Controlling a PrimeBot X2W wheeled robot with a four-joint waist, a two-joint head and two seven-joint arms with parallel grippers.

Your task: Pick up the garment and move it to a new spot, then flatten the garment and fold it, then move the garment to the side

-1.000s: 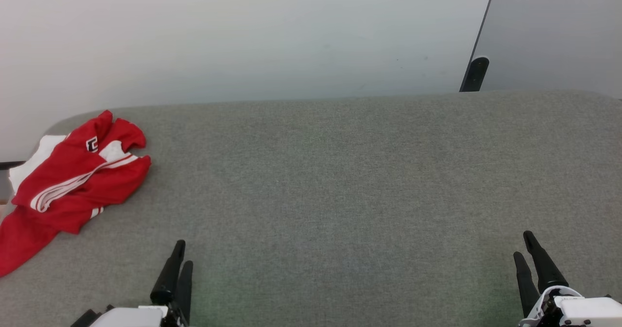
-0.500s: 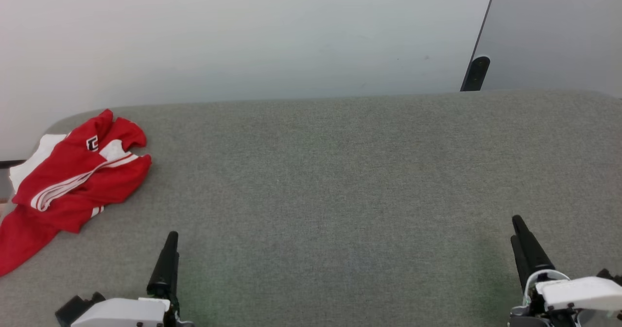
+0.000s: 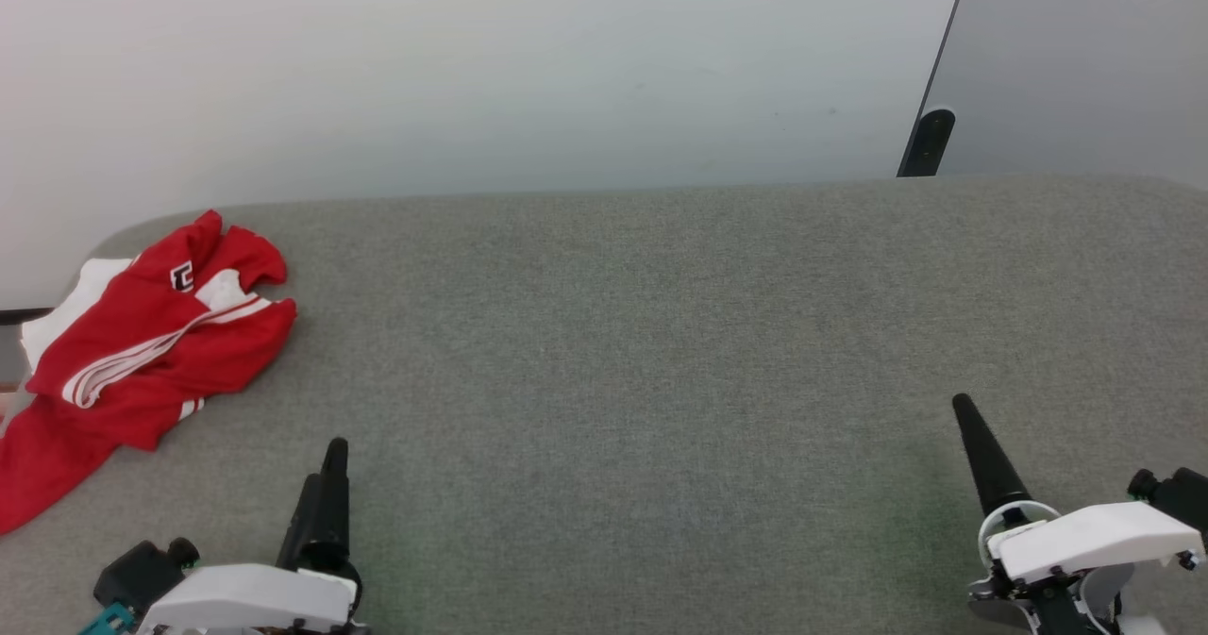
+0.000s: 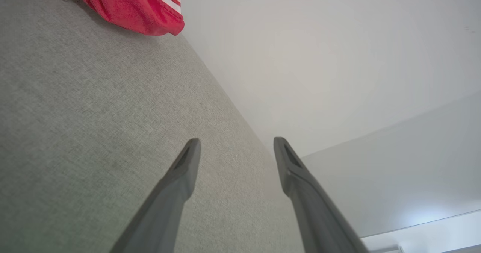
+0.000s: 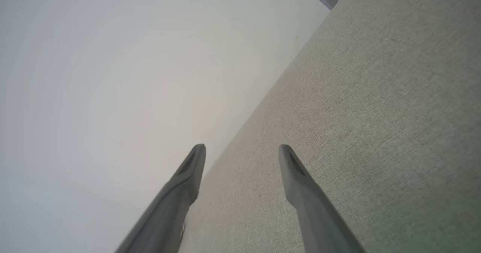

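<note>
At the far left corner of the grey fabric surface (image 3: 613,352), red-and-white garment (image 3: 142,342), crumpled, reaching the left edge, left gripper (image 4: 235,142) at the near edge, jaws wide, empty, right gripper (image 5: 242,147) towards the near right corner, jaws wide, empty.

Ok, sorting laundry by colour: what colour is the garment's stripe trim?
White, on the red garment; clearest in the head view.

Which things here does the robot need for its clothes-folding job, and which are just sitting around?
For the job: bright red soft garment with white stripes, crumpled at the left edge; left tool, open; right tool, open; grey fabric surface underneath.
Just there: plain white wall; small black rounded post; pale grey panel.
</note>
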